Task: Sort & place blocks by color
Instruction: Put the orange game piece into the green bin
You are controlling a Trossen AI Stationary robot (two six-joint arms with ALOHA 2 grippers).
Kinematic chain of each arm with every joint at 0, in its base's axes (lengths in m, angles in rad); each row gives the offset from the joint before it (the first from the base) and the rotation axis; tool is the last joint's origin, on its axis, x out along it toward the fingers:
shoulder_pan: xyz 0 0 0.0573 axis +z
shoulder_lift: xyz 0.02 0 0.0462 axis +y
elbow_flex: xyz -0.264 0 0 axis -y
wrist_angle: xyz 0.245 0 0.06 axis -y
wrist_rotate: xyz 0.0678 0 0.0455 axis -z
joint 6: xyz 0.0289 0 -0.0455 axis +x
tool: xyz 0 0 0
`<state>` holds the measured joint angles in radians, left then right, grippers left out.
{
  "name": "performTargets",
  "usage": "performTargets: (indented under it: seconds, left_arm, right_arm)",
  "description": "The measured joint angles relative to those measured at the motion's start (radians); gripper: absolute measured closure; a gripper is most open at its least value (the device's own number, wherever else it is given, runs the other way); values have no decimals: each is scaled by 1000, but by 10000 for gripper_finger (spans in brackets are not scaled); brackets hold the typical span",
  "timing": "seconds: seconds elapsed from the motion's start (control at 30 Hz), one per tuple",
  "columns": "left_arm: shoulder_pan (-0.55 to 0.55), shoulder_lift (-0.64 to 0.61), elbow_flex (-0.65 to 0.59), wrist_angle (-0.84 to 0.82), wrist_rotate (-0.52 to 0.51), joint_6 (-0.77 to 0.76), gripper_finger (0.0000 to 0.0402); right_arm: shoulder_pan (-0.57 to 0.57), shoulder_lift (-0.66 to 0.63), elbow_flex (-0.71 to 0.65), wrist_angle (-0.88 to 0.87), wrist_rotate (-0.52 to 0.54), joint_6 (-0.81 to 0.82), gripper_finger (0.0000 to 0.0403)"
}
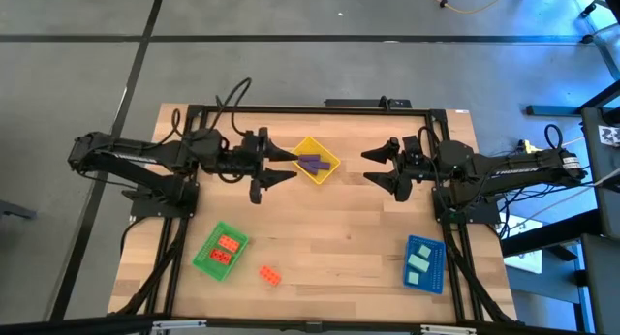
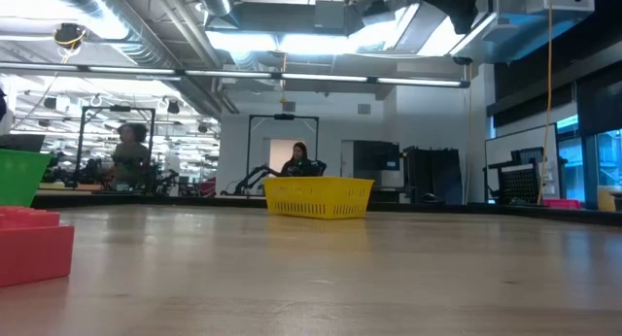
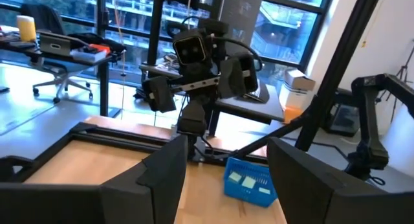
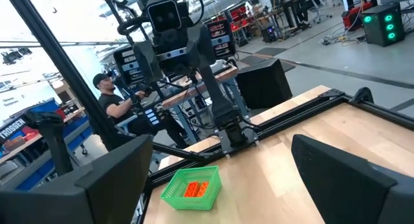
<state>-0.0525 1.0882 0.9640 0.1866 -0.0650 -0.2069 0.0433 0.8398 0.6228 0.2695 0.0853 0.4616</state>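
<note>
Your left gripper (image 1: 287, 164) hangs above the table with its fingers partly open and nothing between them, its tips just beside the yellow tray (image 1: 317, 161). Your right gripper (image 1: 378, 167) faces it from the other side of that tray, a little farther off, fingers opened wider and empty.

In the yellow tray you can make out purple blocks (image 1: 310, 163), but they overlap, so you cannot count them from above. From table height the tray's wall hides them entirely.

The green tray (image 1: 221, 249) near the front left holds orange-red blocks (image 1: 225, 249); their studs are too small to read, and they sit so close together that where one ends and the next begins is unclear. One loose orange-red block (image 1: 270, 274) lies on the wooden table (image 1: 329, 238) just beside that tray, towards the front; in the low view it is cut off by the picture's edge.

The blue tray (image 1: 424, 263) at the front right carries mint-teal blocks (image 1: 419, 260), pale against the mesh, number uncertain.
</note>
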Motion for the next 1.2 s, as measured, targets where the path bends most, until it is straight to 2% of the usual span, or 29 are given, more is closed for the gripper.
performTargets:
  seconds: [0.4, 0.67, 0.77, 0.97, 1.07, 1.2]
  left_arm:
    - [-34, -5, 0, -25, -5, -38, 198]
    - [-205, 54, 3, -54, -32, -46, 198]
    - [-286, 128, 55, -177, -50, -45, 198]
    - [-423, 330, 212, -584, -44, 31, 198]
    - [-477, 424, 237, -673, -41, 73, 198]
    - [-518, 529, 237, -704, -22, 98, 198]
  right_arm:
    - [0, 0, 0, 0, 0, 4, 30]
    - [0, 0, 0, -1, 0, 4, 31]
    - [0, 0, 0, -8, 0, 3, 30]
    - [0, 0, 0, -19, -6, 3, 30]
    - [0, 0, 0, -23, -8, 2, 30]
    - [0, 1, 0, -32, -9, 1, 30]
